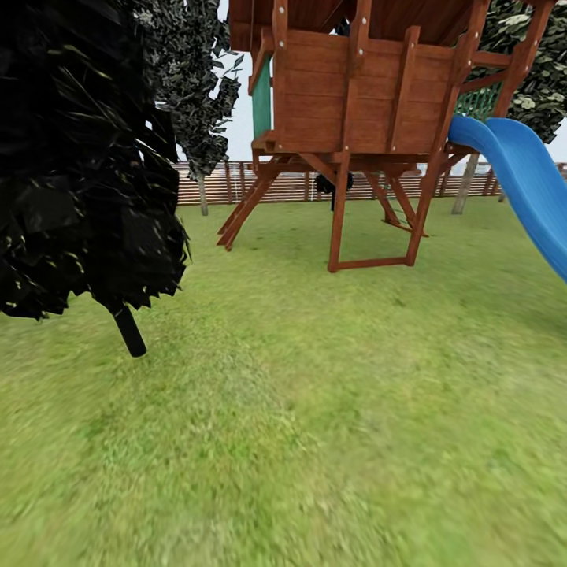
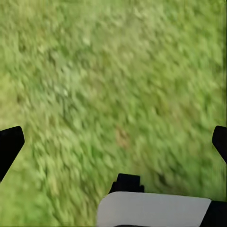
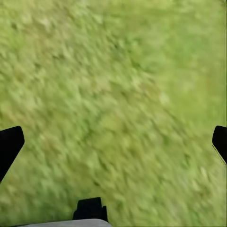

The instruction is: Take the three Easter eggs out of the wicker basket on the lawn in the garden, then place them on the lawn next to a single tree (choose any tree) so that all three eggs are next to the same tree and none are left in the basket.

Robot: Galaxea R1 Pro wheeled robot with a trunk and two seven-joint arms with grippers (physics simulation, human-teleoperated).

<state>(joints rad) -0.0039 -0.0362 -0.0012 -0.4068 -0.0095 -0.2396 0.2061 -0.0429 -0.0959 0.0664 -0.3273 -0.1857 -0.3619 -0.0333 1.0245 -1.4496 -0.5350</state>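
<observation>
Left gripper point(image 2: 113, 142) has fingers spread wide, nothing between them, just blurred lawn point(image 2: 118, 75) beneath. Right gripper point(image 3: 113, 142) same: fingers apart, empty, over grass. No egg or wicker basket in sight, so no progress can be judged; likely in transit. Ahead: wooden playset point(image 1: 354, 118), blue slide point(image 1: 528, 181), dark shrub point(image 1: 79, 157) at left, slat fence point(image 1: 213, 183) behind.

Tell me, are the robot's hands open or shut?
Open, both. The left gripper and right gripper show fingertips far apart with only lawn between.
</observation>
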